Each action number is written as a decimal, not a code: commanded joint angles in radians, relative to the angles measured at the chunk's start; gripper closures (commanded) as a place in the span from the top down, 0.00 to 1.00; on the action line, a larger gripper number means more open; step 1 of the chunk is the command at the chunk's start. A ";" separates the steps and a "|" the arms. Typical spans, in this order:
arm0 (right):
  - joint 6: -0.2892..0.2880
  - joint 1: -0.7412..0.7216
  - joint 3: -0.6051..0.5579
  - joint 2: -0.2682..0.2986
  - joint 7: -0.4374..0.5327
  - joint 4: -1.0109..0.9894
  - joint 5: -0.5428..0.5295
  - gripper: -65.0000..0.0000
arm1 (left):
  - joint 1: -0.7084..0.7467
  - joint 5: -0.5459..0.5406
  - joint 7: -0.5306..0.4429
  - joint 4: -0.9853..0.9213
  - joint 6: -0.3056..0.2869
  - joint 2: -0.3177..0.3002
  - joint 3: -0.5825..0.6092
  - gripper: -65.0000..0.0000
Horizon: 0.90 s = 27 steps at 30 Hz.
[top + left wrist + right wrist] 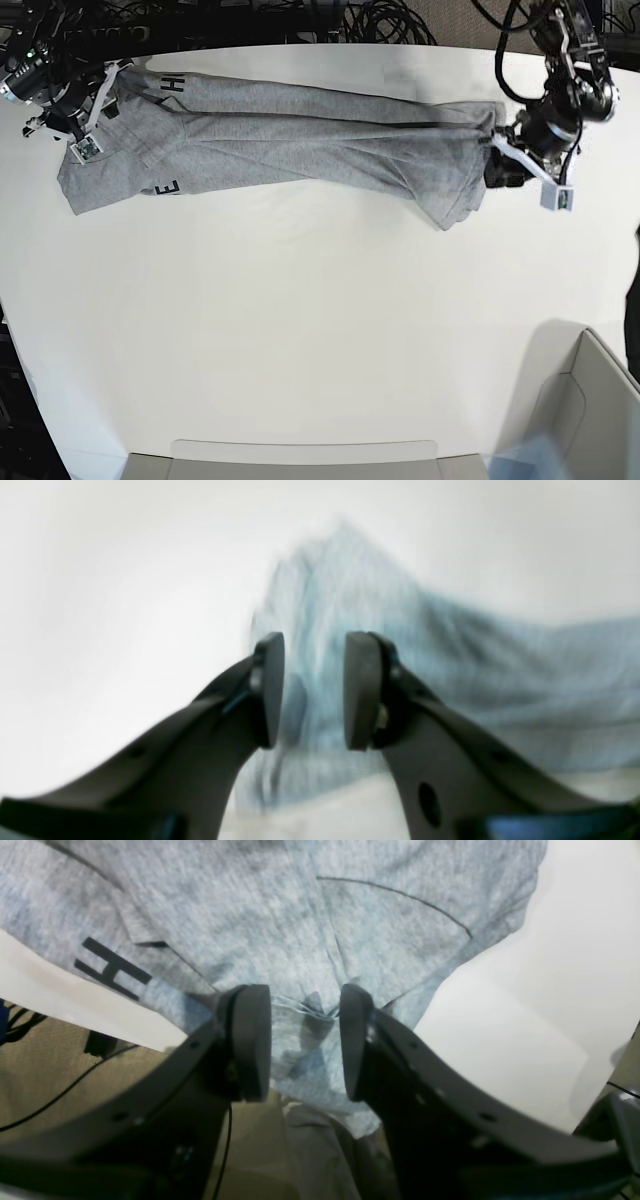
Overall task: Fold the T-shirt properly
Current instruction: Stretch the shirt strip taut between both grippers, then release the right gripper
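Currently the T-shirt (300,145) lay stretched in a long band across the far part of the white table (320,330). At the lettered end, the right gripper (305,1040) had its jaws parted, cloth below them. At the opposite end, the left gripper (314,690) was likewise open above the fabric. Soft, light cotton would sag; hems offered the best hold.

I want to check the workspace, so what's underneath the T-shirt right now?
Under the T-shirt lies the white table; the shirt stretches below the left gripper and the right gripper. Whatever sits directly beneath the cloth is covered.
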State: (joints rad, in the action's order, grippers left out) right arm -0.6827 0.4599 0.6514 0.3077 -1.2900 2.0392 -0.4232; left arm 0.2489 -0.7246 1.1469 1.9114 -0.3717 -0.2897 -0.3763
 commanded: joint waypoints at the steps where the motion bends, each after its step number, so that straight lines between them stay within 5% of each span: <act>1: -0.015 -0.003 0.006 0.012 0.011 0.011 -0.007 0.35 | -0.035 -0.045 0.009 -0.008 -0.006 -0.026 -0.014 0.33; 7: -0.015 -0.016 0.006 0.012 0.011 0.011 -0.007 0.35 | -0.112 -0.152 0.037 -0.273 -0.008 -0.113 0.052 0.33; 15: -0.015 -0.025 0.006 0.012 0.011 0.010 -0.007 0.35 | -0.105 -0.134 -0.041 -0.387 -0.008 -0.167 0.135 0.33; 27: -0.015 -0.036 0.006 0.015 0.010 0.010 -0.007 0.35 | -0.069 -0.134 -0.149 -0.485 -0.010 -0.173 0.366 0.33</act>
State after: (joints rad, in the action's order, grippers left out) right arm -0.6827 0.4267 0.6510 0.3069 -1.2900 2.0354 -0.4229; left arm 0.1661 -0.8913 0.9318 1.4269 -0.3897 -0.4595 -0.0208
